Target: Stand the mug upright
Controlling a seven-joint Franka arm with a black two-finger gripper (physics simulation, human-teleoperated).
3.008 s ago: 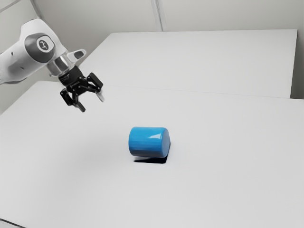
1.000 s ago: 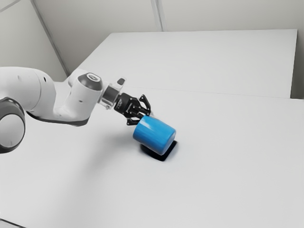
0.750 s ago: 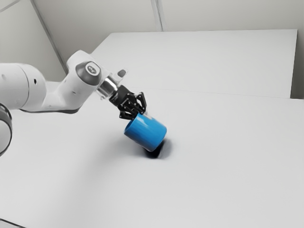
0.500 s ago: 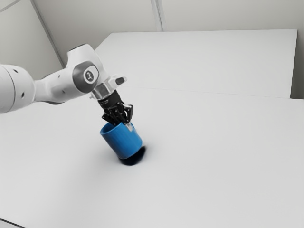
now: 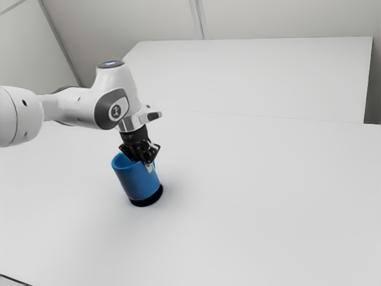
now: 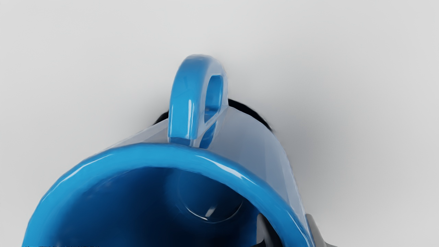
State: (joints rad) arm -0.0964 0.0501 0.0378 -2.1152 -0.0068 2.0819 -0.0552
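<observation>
At the exterior view's left, the white arm (image 5: 74, 107) reaches in over the pale table (image 5: 268, 202), its wrist bent so that it points steeply down. A thin dark line (image 5: 15, 280) crosses the near corner of the table on that same side.

Next comes the blue mug (image 5: 136, 182), in front of the arm, on the exterior view's left half of the table. Its mouth faces up, and its body slants in that view, the rim farther toward the exterior view's left than the base. A black shadow (image 5: 146, 201) lies right under the base; I cannot tell whether the base touches the table or whether the mug is fully upright.

The black hand (image 5: 143, 159) is at the rim, on the side toward the exterior view's right. It is closed on the mug's wall. In the wrist view the handle (image 6: 183, 99) sticks out from the side of the mug, away from the fingers, and the hollow inside shows down to the round bottom. One finger (image 6: 265, 230) is inside the mug and the other (image 6: 315, 231) is outside, with the wall pinched between them.

Farther to the exterior view's right, beyond the table, stands a broad white panel (image 5: 256, 77).
</observation>
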